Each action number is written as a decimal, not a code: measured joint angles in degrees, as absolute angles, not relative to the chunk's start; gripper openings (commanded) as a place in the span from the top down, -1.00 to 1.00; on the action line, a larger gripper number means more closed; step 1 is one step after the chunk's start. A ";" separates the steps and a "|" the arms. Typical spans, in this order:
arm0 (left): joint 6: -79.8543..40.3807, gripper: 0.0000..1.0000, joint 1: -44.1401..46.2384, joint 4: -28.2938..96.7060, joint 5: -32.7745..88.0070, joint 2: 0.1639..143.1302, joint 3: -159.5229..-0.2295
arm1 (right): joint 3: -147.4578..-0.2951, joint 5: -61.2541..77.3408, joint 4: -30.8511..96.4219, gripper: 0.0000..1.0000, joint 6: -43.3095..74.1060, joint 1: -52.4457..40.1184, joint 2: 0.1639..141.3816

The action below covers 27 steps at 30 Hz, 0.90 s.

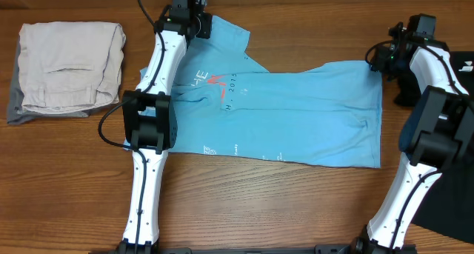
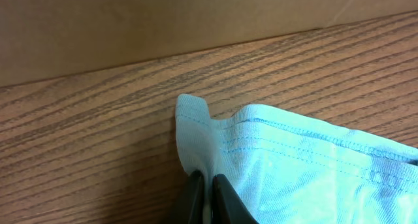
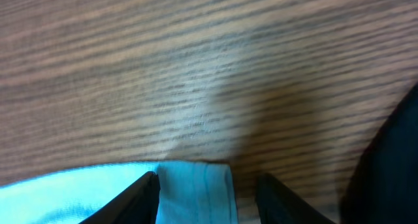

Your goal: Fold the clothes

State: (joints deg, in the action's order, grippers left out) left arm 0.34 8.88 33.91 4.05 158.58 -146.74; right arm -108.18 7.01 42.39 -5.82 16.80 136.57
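Looking down from overhead: light blue T-shirt (image 1: 296, 113) spread out flat in the middle of the frame, on the brown wooden surface (image 1: 259, 209). Red and white letters in its upper left part. Small white prints near its lower left edge. One corner poking up to the top of the frame, left of the middle.

Holding that top corner: left end effector (image 1: 194, 21), clamped tight on the T-shirt. In the left wrist view, two dark fingers (image 2: 189, 198) pressed together at the bottom of the frame, with a little fold of blue hem squeezed between them and sticking up past them. Rest of the blue cloth running off to the lower right of that view.

Sitting at the upper right corner of the T-shirt, near the right side of the overhead frame: right end effector (image 1: 385, 58). Spread wide, gripping nothing. In the right wrist view, its dark fingers (image 3: 147, 191) far apart at the bottom of the frame, blue corner lying between them, close against the one on the left, apart from the one on the right.

Resting in the upper left of the overhead frame, a little apart from the T-shirt: stack of folded tan clothes (image 1: 70, 61) with something grey under it. Showing at the right edge: dark cloth (image 1: 455, 209).
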 measured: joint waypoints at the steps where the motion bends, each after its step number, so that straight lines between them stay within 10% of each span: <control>1: 0.34 0.81 8.88 33.91 4.08 158.60 -146.74 | -108.36 6.87 43.07 -0.05 -6.28 16.75 136.57; 15: 0.34 0.81 8.62 34.13 4.05 158.58 -146.74 | -108.49 2.42 44.05 0.46 -8.80 16.40 136.57; 27: 0.34 0.78 8.47 34.13 4.05 158.58 -146.74 | -108.47 3.11 42.39 0.09 -8.88 15.33 136.84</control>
